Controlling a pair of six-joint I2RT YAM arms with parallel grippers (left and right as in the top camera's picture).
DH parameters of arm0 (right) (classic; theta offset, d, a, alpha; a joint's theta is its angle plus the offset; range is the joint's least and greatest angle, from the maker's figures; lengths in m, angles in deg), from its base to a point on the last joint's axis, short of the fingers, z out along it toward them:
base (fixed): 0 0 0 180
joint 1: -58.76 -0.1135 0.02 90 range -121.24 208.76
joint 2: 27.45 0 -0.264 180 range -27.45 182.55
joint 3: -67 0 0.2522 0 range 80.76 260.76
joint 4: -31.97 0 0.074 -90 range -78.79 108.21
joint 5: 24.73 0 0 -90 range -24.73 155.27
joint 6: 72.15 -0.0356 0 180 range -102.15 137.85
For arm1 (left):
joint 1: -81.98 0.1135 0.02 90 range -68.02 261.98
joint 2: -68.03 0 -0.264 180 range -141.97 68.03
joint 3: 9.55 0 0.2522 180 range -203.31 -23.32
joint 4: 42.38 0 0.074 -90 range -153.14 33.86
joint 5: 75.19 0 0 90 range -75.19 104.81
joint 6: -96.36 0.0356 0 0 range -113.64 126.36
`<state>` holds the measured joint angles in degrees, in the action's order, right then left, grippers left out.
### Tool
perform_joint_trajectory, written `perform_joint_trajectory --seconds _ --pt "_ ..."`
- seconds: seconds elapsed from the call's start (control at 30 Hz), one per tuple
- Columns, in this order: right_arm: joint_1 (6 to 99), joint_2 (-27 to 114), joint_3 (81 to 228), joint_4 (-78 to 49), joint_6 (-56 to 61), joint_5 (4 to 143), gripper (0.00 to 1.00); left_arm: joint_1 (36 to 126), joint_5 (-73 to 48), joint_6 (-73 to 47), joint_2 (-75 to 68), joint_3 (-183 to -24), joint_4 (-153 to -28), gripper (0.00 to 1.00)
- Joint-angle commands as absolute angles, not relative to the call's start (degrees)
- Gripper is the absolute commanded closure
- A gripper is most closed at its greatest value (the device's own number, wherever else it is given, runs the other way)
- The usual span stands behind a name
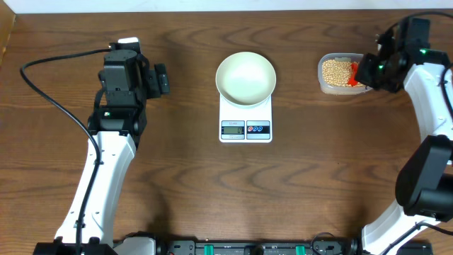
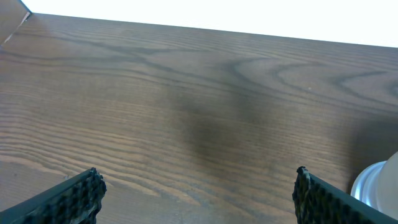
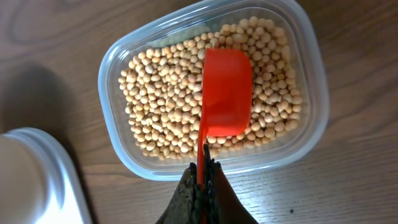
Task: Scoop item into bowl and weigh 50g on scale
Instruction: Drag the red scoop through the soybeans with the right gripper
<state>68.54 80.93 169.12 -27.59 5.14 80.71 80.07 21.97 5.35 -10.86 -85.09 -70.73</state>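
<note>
The item, small tan-yellow beans (image 3: 168, 99), fills a clear plastic tub (image 3: 118, 149) at the table's far right (image 1: 340, 73). My right gripper (image 3: 204, 171) is shut on the thin handle of a red scoop (image 3: 227, 93), whose cup hangs over the beans. The white bowl (image 1: 245, 78) stands empty on the white scale (image 1: 245, 127) at the table's middle; an edge of the scale shows in the right wrist view (image 3: 37, 174). My left gripper (image 2: 198, 186) is open above bare wood at the left (image 1: 157, 79), holding nothing.
The tub sits close to the table's far edge. Wood table (image 1: 184, 184) lies in front of the scale. A black cable (image 1: 49, 92) loops left of the left arm. The bowl's edge (image 2: 376, 183) shows at the right of the left wrist view.
</note>
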Motion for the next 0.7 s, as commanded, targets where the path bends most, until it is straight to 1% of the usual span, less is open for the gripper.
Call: perform_joint_trajectory --seconds 0.0,0.17,0.33,0.47,0.67 --pt "70.5 83.1 168.3 -28.2 0.9 88.2 0.99 80.3 21.4 6.4 -11.2 -85.4 -70.7 0.01" --pt "72.1 86.7 168.3 -28.3 -0.5 93.1 0.99 80.3 21.4 6.4 -11.2 -85.4 -70.7 0.02" --pt "72.2 89.3 168.3 -28.3 -1.4 94.6 0.99 80.3 21.4 6.4 -11.2 -85.4 -70.7 0.01" --pt "72.3 89.5 168.4 -28.0 -1.9 95.1 0.99 80.3 21.4 6.4 -11.2 -85.4 -70.7 0.02" --pt "74.0 89.5 168.4 -27.6 -1.9 100.8 0.99 80.3 21.4 6.4 -11.2 -85.4 -70.7 0.01"
